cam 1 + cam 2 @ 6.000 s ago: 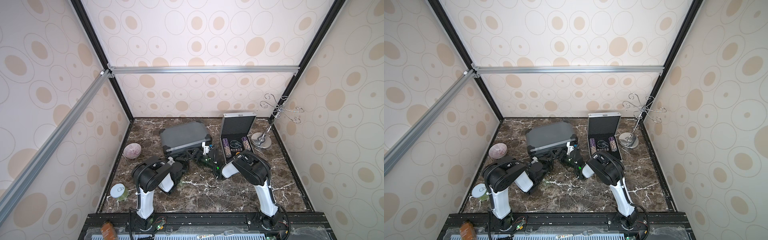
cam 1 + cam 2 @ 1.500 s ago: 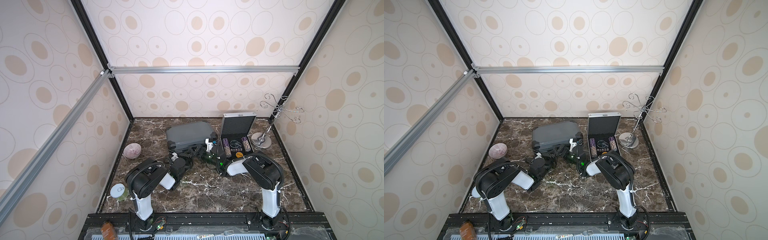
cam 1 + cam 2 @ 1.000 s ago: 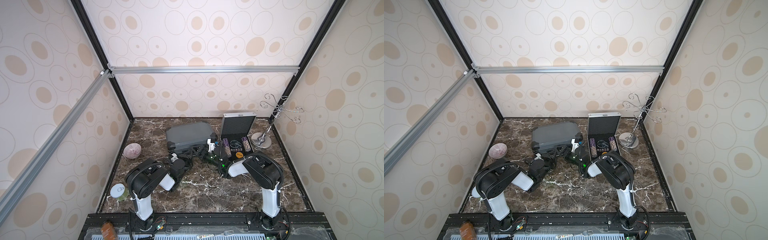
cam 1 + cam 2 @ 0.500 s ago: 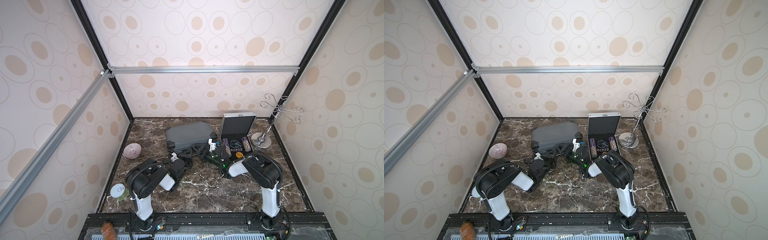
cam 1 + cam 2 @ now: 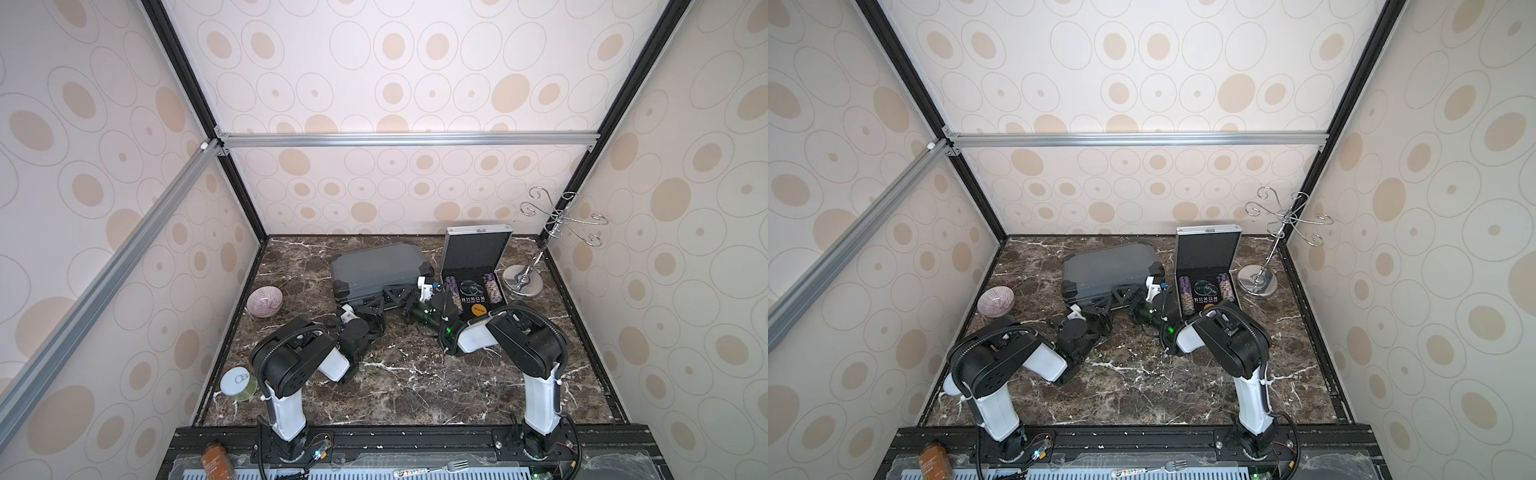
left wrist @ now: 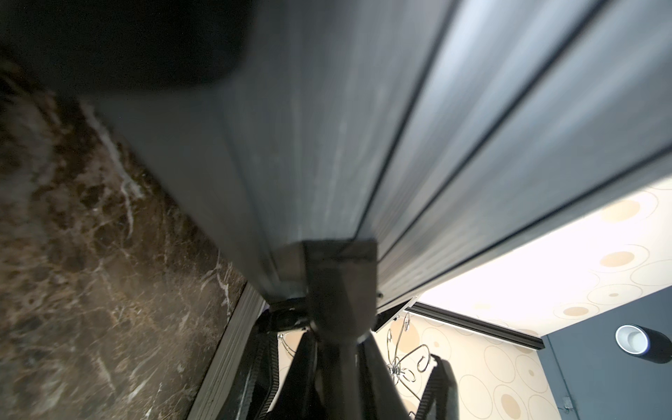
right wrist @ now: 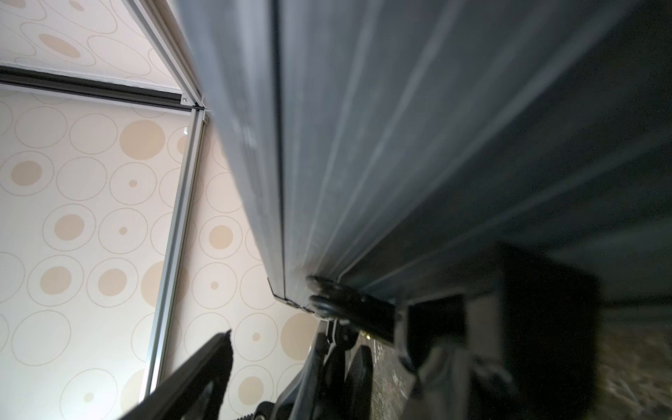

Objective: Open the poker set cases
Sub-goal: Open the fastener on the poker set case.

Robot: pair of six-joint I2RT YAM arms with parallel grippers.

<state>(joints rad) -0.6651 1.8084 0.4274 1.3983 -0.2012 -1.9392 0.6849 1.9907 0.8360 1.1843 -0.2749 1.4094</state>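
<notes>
Two cases: the dark grey case [image 5: 376, 266] lies lid-down at the back of the marble table [image 5: 415, 386], its long side running left to right and its front edge facing the arms. Just right of it the silver case [image 5: 473, 253] stands open. At the grey case's front, the left gripper [image 5: 384, 300] is clenched and the right gripper [image 5: 411, 296] is spread wide. One bowl [image 5: 264, 301] sits to its left and one wire stand [image 5: 523, 282] is beyond the silver case.

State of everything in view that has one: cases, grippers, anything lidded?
dark grey case: closed, lid down flat.
silver case: open, lid upright, chips showing.
left gripper: shut, at the dark grey case's front edge.
right gripper: open, at the same front edge.
jar: white lid on.
metal stand: upright.
</notes>
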